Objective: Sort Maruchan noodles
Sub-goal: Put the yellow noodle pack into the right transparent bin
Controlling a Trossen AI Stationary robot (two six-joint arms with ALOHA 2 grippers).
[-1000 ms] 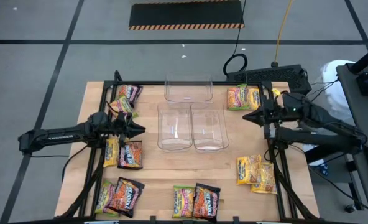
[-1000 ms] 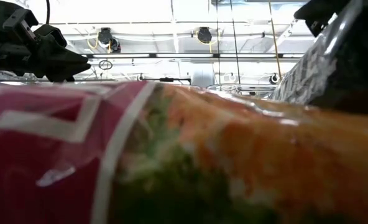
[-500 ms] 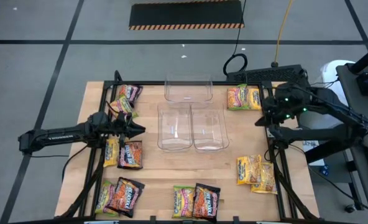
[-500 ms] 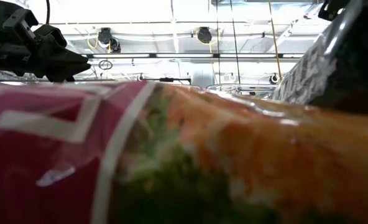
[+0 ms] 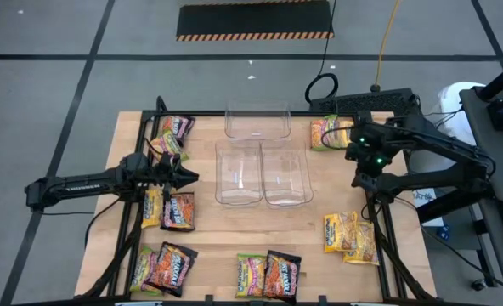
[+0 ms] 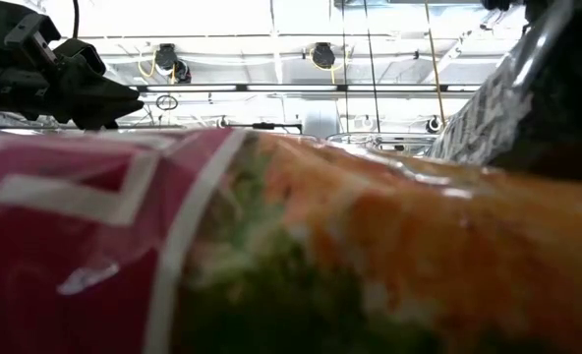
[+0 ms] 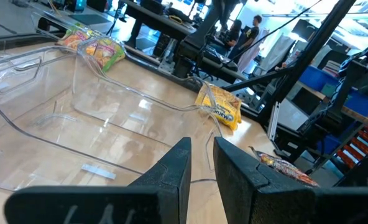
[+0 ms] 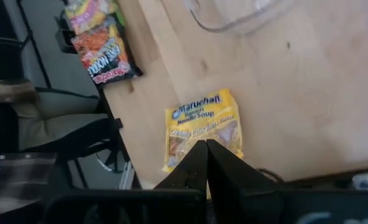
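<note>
While the left gripper (image 5: 186,177) hovered at nine o'clock of the table (image 5: 319,246), its fingers (image 7: 234,177) stood slightly parted with nothing between them, pointing toward the clear bins (image 5: 262,172) at centre. At three o'clock the right gripper (image 5: 359,163) hung over the table's edge, fingers (image 8: 195,163) pressed together and empty, with a yellow packet (image 8: 202,129) lying flat below them. Noodle packets lay scattered round the rim: pink-green ones (image 5: 331,133) at one o'clock, yellow ones (image 5: 349,237) at four, a dark one (image 5: 280,274) at six, more dark ones (image 5: 177,211) from seven to eleven. No packet lay in any bin.
</note>
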